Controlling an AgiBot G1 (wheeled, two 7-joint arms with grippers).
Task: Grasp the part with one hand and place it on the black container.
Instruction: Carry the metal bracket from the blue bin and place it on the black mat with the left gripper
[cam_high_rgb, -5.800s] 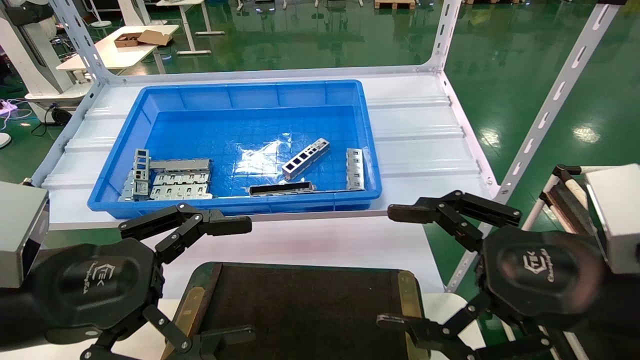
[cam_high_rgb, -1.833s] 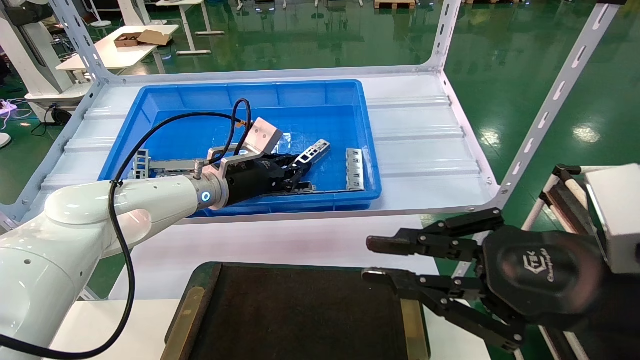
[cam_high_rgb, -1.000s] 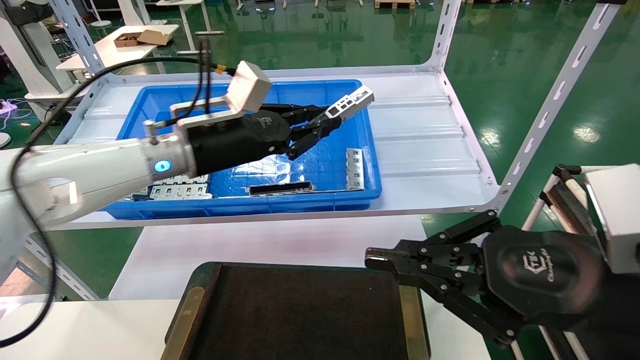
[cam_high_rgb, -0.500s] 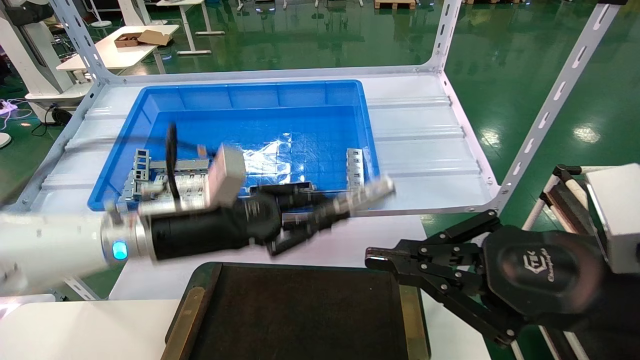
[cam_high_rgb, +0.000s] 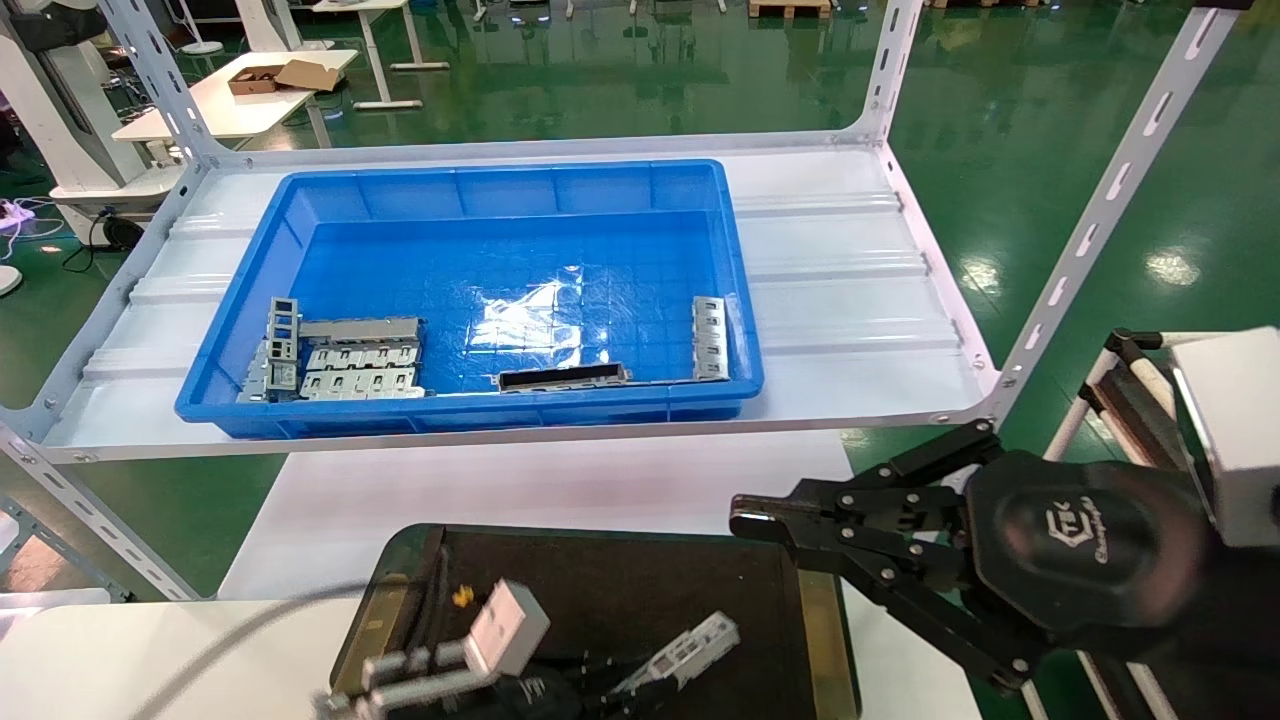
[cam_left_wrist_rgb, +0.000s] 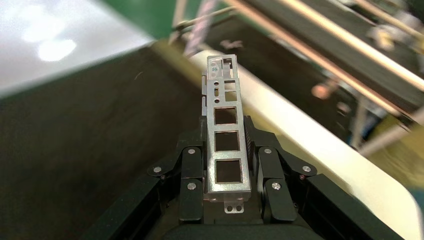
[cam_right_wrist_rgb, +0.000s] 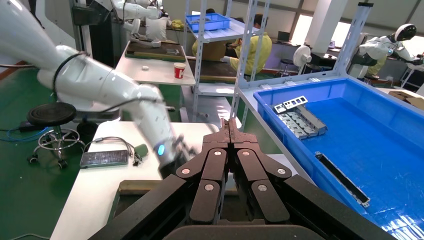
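My left gripper (cam_high_rgb: 640, 685) is shut on the part (cam_high_rgb: 685, 650), a slim silver-grey bar with square windows, and holds it just over the black container (cam_high_rgb: 620, 590) at the bottom of the head view. In the left wrist view the part (cam_left_wrist_rgb: 225, 145) sticks out between the shut fingers (cam_left_wrist_rgb: 192, 170), with the dark tray surface (cam_left_wrist_rgb: 75, 135) below it. I cannot tell whether the part touches the tray. My right gripper (cam_high_rgb: 745, 522) is shut and empty, parked at the tray's right far corner; its closed fingertips (cam_right_wrist_rgb: 229, 127) show in the right wrist view.
A large blue bin (cam_high_rgb: 480, 190) stands on the white shelf (cam_high_rgb: 850, 250). It holds clustered grey brackets (cam_high_rgb: 340, 362), a dark hollow frame (cam_high_rgb: 562, 377) and another grey piece (cam_high_rgb: 709, 337). Slotted shelf posts (cam_high_rgb: 1100, 210) rise at the right.
My left arm has carried the part out of the blue bin, over its front edge and down to the black container. The right gripper closed earlier and has since stayed still.
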